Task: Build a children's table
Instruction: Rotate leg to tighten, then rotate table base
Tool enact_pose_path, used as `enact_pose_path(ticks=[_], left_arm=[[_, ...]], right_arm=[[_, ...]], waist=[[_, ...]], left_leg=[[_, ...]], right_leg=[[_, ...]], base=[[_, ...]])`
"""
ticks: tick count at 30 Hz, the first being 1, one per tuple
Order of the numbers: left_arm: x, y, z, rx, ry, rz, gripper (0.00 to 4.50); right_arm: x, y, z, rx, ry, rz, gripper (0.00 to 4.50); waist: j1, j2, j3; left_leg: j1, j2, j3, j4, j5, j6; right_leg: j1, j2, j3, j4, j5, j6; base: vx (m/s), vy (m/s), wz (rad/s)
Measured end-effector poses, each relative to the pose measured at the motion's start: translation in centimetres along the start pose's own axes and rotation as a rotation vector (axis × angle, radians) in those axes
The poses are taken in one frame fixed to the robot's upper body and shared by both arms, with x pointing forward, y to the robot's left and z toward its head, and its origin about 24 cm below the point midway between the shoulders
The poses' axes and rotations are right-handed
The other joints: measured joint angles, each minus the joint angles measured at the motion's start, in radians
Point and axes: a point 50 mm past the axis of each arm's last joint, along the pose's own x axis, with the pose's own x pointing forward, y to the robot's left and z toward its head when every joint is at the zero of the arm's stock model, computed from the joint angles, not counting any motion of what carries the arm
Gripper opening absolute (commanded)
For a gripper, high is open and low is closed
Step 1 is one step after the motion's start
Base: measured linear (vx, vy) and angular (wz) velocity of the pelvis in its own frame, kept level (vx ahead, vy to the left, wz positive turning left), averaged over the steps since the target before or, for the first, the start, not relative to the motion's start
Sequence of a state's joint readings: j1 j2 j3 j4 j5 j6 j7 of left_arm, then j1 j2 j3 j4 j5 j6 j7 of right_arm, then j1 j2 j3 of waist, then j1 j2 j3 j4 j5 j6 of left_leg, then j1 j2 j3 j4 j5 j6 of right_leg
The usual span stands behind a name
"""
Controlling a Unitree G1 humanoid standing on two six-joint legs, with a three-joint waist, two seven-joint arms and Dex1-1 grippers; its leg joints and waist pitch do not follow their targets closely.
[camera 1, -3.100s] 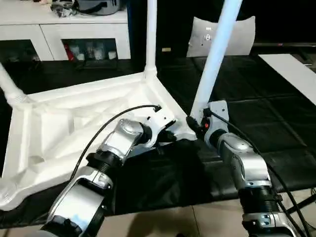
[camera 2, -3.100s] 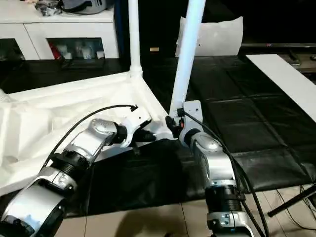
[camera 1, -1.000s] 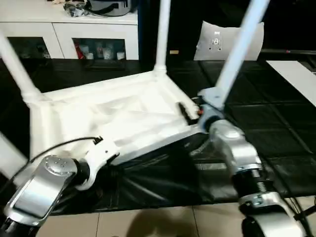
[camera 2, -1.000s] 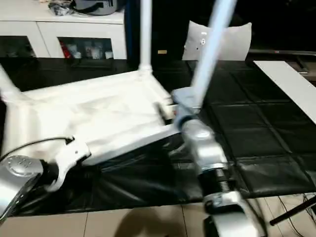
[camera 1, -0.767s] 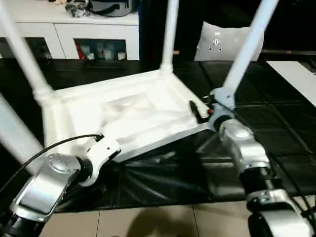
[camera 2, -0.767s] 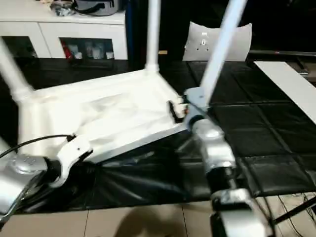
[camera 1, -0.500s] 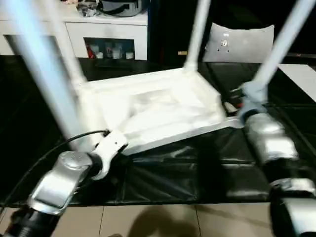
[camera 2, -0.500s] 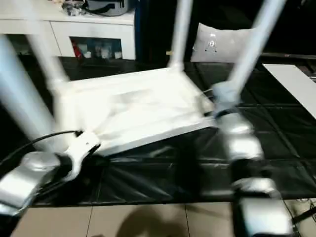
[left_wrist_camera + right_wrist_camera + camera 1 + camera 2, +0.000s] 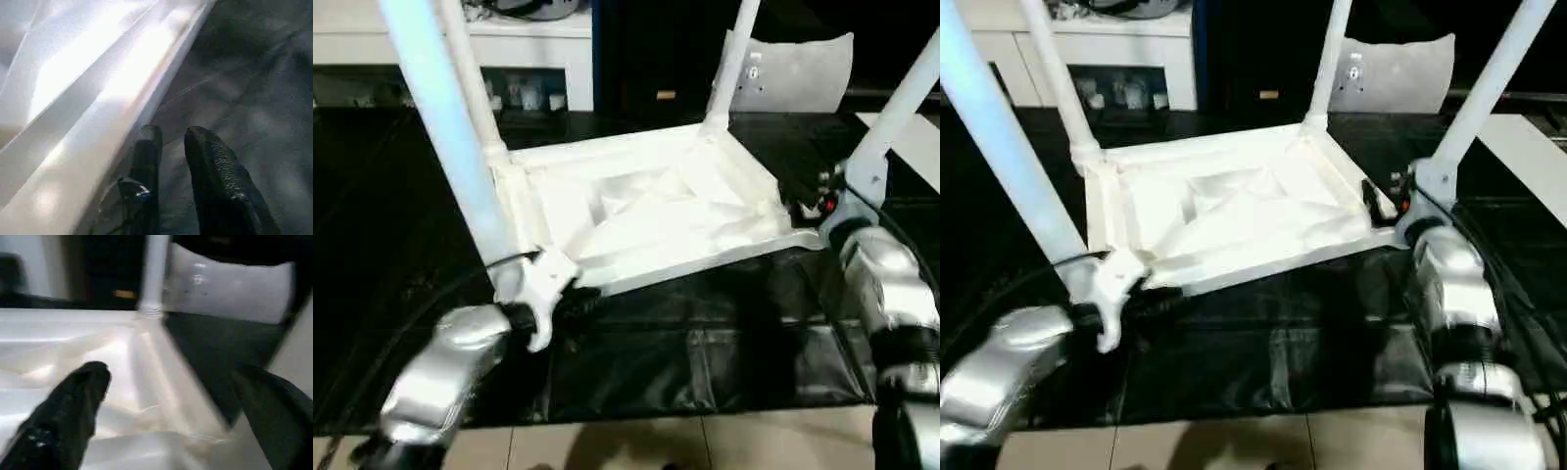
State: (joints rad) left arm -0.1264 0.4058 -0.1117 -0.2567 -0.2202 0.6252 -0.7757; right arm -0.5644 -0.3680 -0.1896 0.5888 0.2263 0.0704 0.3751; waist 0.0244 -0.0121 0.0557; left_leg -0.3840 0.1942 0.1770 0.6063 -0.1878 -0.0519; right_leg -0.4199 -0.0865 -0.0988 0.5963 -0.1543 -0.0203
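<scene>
Head views, table: the children's table (image 9: 646,211) lies upside down on the black mat (image 9: 705,352), centre of frame, four white legs (image 9: 445,147) rising from its corners.
Head views, left gripper: lower left, beside the near-left corner.
Head views, right gripper: right of centre, at the near-right corner.
Left wrist view: left gripper (image 9: 171,139) fingers (image 9: 215,171) nearly together, holding nothing, just beside the table's white edge.
Right wrist view: right gripper (image 9: 171,382) spread wide, the ribbed underside between its fingers (image 9: 73,406).
</scene>
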Motion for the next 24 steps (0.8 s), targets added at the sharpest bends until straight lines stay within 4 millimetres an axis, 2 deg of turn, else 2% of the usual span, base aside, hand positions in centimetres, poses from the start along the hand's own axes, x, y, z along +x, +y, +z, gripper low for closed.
enact_pose_path(ticks=[2,5,6,8,10,12,15,18,20,21,22,23,24], left_arm=[[-0.6,-0.9,-0.2,-0.011,-0.010,-0.074,1.13],[-1.6,-1.7,-1.2,-0.049,0.011,-0.141,1.45],[-2.4,-2.0,-1.7,-0.067,0.035,-0.172,1.60],[-3.8,-2.1,-2.5,-0.100,0.089,-0.208,1.60],[-4.8,-2.2,-2.7,-0.120,0.116,-0.230,1.86],[-6.1,-1.5,-2.8,-0.125,0.144,-0.207,1.96],[-8.4,1.1,-2.3,-0.097,0.173,-0.092,2.17],[-9.8,3.3,-1.3,-0.063,0.159,-0.010,2.36],[-10.5,4.3,-0.8,-0.044,0.154,0.028,2.51],[-10.8,4.7,-0.5,-0.034,0.146,0.043,2.64],[-10.9,5.1,-0.2,-0.019,0.140,0.047,2.64],[-11.0,5.7,0.3,-0.002,0.128,0.051,2.80],[-11.2,6.1,0.6,0.006,0.112,0.064,2.86]], right_arm=[[-0.4,1.6,-0.7,0.072,-0.001,0.075,4.50],[-1.1,3.0,-1.4,0.097,0.022,0.159,4.50],[-1.7,3.7,-1.6,0.103,0.026,0.212,4.50],[-2.8,5.0,-2.4,0.120,0.048,0.299,4.50],[-3.6,6.1,-2.8,0.111,0.066,0.364,4.50],[-4.7,7.1,-3.4,0.100,0.084,0.423,4.50],[-5.8,8.3,-4.2,0.103,0.124,0.488,4.50],[-6.4,8.9,-4.4,0.095,0.134,0.513,4.50],[-6.4,9.3,-4.6,0.121,0.127,0.506,4.50],[-6.5,9.5,-4.7,0.130,0.124,0.502,4.50],[-6.5,9.5,-4.7,0.132,0.125,0.493,4.50],[-6.7,9.5,-5.0,0.132,0.136,0.472,4.50],[-6.8,9.5,-5.2,0.127,0.147,0.462,4.50]], waist=[[0.000,0.002,-0.001],[0.002,0.002,-0.001],[0.003,0.002,0.000],[0.003,0.002,0.000],[0.003,0.002,0.000],[0.002,0.000,0.000],[-0.004,0.000,0.002],[-0.021,-0.002,0.002],[-0.038,0.003,0.006],[-0.048,0.012,0.011],[-0.044,0.015,0.015],[-0.041,-0.003,0.016],[-0.030,-0.019,0.018]], left_leg=[[0.007,0.001,0.000,0.000,-0.003,-0.006],[0.012,0.001,0.000,-0.001,-0.002,-0.008],[0.014,0.001,0.000,-0.001,-0.002,-0.008],[0.019,0.000,-0.001,-0.001,-0.002,-0.008],[0.019,0.000,-0.002,-0.001,-0.002,-0.008],[0.019,-0.001,-0.003,-0.001,-0.002,-0.008],[0.022,-0.001,-0.009,-0.002,-0.002,-0.008],[0.025,-0.002,-0.010,-0.004,-0.002,-0.008],[0.032,0.000,-0.020,-0.004,-0.003,-0.008],[0.036,0.002,-0.027,-0.008,-0.003,-0.008],[0.032,0.002,-0.027,-0.011,-0.003,-0.008],[0.039,-0.002,-0.015,-0.010,-0.003,-0.008],[0.049,-0.004,0.001,-0.011,-0.003,-0.008]], right_leg=[[0.002,0.001,0.000,0.000,-0.001,0.002],[0.005,0.002,0.001,0.000,-0.003,0.005],[0.007,0.002,0.002,0.000,-0.003,0.006],[0.012,0.002,0.002,-0.001,-0.004,0.007],[0.013,0.002,0.002,-0.004,-0.004,0.007],[0.015,0.002,0.002,-0.005,-0.005,0.008],[0.022,0.005,-0.001,-0.018,-0.005,0.009],[0.024,0.006,-0.003,-0.030,-0.008,0.012],[0.039,0.006,-0.018,-0.048,-0.009,0.014],[0.057,0.006,-0.030,-0.059,-0.014,0.013],[0.058,0.006,-0.028,-0.035,-0.031,0.008],[0.054,0.000,-0.014,0.018,-0.066,-0.010],[0.049,-0.002,0.006,0.042,-0.078,-0.002]], base=[[0.000,0.000,0.00],[0.000,0.000,0.00],[0.000,0.000,0.00],[0.000,0.000,0.00],[0.000,0.000,0.00],[0.000,0.000,0.00],[0.000,0.000,0.00],[0.000,0.000,0.00],[-0.039,0.043,-0.06],[-0.022,0.050,-0.07],[-0.072,0.036,-0.05],[-0.074,-0.030,0.07],[-0.074,-0.030,0.07]])
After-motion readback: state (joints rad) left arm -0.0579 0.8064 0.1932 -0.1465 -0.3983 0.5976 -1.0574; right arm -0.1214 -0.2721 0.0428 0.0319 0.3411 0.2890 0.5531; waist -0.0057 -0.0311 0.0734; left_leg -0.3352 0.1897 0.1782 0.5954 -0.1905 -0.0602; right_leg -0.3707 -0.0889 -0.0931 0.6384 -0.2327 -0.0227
